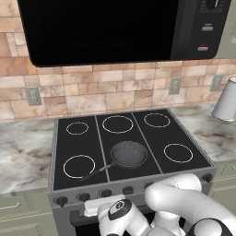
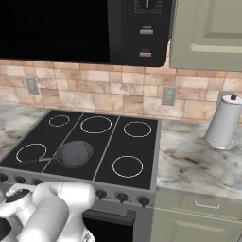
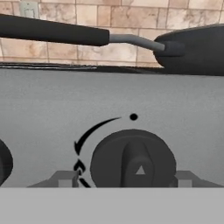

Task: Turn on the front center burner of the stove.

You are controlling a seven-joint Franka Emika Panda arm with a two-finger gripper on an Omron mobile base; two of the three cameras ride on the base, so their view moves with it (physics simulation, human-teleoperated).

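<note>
The stove is a grey steel range with a black glass top in three strips. A dark frying pan stands on the front of the middle strip, where the front center burner lies with no ring mark showing. Small black knobs line the front panel. My gripper is open and level with one knob, a fingertip on each side of it. The knob's ridge stands upright, under a black dot and a curved arrow. From the left base view my hand sits just below the third knob from the left.
A big black microwave hangs above the stove. A paper towel roll stands on the marble counter to the right. The pan's handle passes above the knob, pointing left. Another knob sits at the left edge of the hand view.
</note>
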